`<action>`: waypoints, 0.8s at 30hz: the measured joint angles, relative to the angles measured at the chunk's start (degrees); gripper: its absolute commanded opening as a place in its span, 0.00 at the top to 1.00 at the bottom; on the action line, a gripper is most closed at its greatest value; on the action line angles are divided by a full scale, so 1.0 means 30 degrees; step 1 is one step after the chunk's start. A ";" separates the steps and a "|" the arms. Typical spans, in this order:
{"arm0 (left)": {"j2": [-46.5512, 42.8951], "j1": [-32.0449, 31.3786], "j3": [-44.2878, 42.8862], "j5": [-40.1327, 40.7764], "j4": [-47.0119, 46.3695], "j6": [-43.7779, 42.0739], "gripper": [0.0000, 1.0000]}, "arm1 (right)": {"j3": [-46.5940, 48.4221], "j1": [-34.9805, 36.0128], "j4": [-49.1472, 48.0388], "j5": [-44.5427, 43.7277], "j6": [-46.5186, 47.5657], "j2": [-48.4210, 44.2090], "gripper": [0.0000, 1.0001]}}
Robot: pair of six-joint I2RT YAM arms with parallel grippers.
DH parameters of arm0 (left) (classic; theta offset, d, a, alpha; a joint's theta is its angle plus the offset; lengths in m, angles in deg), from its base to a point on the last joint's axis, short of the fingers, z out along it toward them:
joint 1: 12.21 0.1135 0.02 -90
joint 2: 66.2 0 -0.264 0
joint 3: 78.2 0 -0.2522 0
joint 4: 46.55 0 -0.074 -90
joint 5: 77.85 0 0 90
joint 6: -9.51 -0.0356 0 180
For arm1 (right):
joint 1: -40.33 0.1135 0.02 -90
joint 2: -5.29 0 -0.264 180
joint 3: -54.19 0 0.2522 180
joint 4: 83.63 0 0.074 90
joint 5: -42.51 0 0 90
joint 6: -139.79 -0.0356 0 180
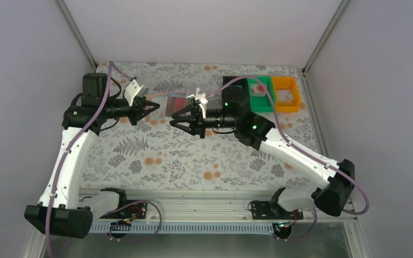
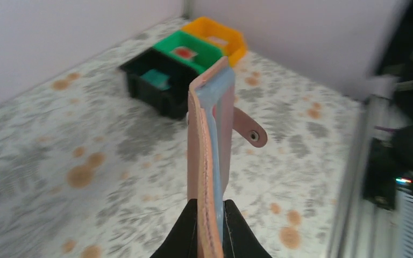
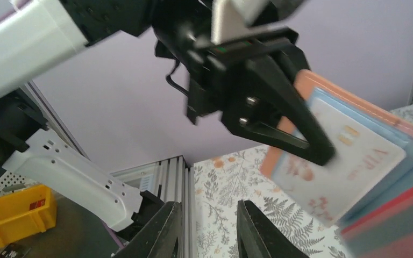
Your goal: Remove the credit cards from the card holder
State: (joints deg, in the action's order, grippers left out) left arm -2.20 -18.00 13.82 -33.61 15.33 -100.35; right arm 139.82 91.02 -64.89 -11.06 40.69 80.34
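Observation:
The card holder (image 2: 207, 134), salmon outside and light blue inside, stands edge-on in the left wrist view, and my left gripper (image 2: 211, 204) is shut on its lower edge. It hangs above the table's middle (image 1: 175, 103), right gripper beside it. In the right wrist view a white credit card (image 3: 344, 161) with pinkish marks sits in the holder's blue pocket (image 3: 408, 156). My right gripper (image 3: 208, 207) is open and empty, just short of the holder, and its tips (image 1: 173, 119) point left. A teal card (image 2: 156, 78) and a white card with a red mark (image 2: 184, 52) lie in bins.
Three bins stand in a row at the back right: black (image 2: 140, 88), green (image 1: 268, 102) and orange (image 1: 296, 102). A whitish card (image 1: 285, 95) lies in the orange one. The holder's snap tab (image 2: 250, 129) sticks out sideways. The floral cloth (image 1: 193, 156) covers the table.

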 measured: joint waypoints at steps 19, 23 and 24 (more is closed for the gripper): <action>-0.0219 0.0124 -0.1668 -0.9369 0.5646 -0.6543 0.98 | -0.1443 -0.0925 -0.2863 0.2149 -0.0780 0.0459 0.67; -0.0219 0.0138 -0.1690 -0.9508 0.5872 -0.6900 0.98 | -0.1443 -0.0925 -0.2856 0.2244 -0.0648 0.0459 0.74; -0.0219 0.0138 -0.1690 -0.9530 0.5880 -0.6936 0.98 | -0.1443 -0.0933 -0.2856 0.2331 -0.0648 0.0459 0.78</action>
State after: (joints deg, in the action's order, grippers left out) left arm -2.85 -17.58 8.75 -62.20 32.97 -121.15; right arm 135.50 88.23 -73.46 -4.07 38.74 81.71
